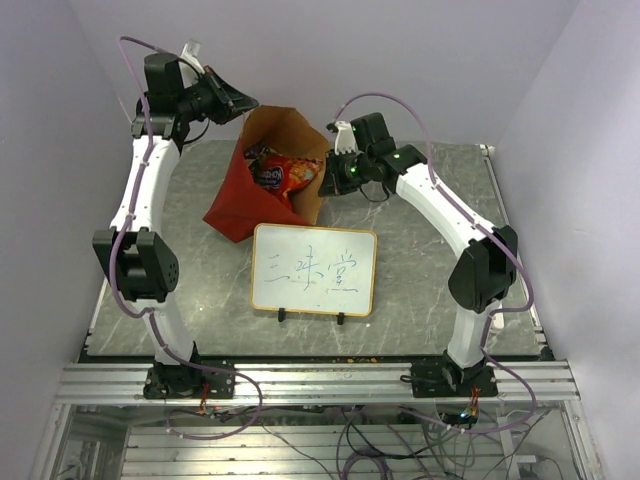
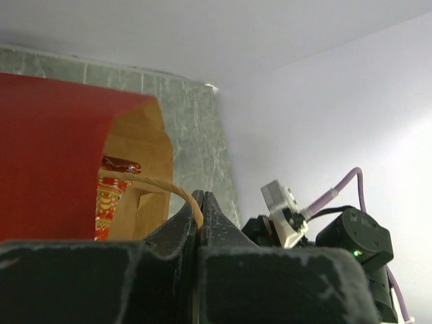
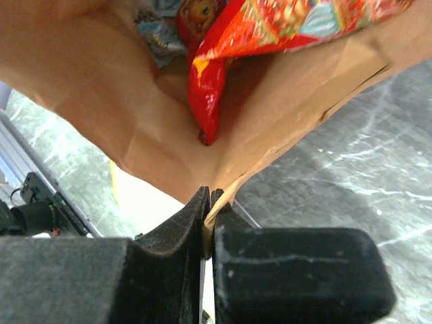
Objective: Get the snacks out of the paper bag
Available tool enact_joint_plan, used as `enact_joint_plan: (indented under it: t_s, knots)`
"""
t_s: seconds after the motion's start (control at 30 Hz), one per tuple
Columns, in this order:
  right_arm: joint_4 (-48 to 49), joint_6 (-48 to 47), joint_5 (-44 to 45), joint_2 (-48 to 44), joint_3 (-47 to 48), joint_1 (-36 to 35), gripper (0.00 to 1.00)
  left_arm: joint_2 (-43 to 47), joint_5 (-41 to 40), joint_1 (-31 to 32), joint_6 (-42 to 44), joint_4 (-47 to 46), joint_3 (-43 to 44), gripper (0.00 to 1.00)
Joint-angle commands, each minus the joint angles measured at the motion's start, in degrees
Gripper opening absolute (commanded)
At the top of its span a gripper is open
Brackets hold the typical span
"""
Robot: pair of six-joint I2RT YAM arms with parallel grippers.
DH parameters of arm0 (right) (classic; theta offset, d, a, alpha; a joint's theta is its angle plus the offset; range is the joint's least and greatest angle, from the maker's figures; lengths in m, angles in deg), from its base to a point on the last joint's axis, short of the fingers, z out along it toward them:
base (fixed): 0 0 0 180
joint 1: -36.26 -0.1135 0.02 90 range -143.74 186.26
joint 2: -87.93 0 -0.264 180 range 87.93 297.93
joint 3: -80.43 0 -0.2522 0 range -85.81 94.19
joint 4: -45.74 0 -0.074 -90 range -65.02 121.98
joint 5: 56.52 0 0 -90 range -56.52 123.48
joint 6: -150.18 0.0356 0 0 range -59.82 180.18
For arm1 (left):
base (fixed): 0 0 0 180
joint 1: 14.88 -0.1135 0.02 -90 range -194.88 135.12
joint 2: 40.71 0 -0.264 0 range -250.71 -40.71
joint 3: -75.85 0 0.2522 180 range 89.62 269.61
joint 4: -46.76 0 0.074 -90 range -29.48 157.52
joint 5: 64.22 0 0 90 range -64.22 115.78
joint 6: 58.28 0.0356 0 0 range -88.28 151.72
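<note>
Holding the mouth open for a reach

The left gripper (image 2: 201,202) pinches the handle (image 2: 158,182) at the bag's (image 1: 235,210) far rim. The right gripper (image 3: 208,200) clamps the bag's right rim. Chips (image 1: 285,175) lie inside the bag. One grip should let go slowly, so the mouth doesn't collapse, then reach in.

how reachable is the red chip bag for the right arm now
Probably not yet: the right gripper is shut on the rim of the paper bag; the chip bag lies uncovered inside.
</note>
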Motion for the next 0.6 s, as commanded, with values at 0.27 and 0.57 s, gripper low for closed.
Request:
enact_joint_plan:
  t_s: [0.27, 0.57]
  knots:
    - [-5.13, -1.98, 10.72, -5.57, 2.77, 1.71, 0.27, 7.17, -1.52, 1.7, 2.98, 9.85, -2.27, 0.07]
    - [-9.91, -5.77, 20.91, -5.48, 8.64, 1.65, 0.51, 6.35, -1.14, 2.42, 4.26, 14.48, -1.04, 0.07]
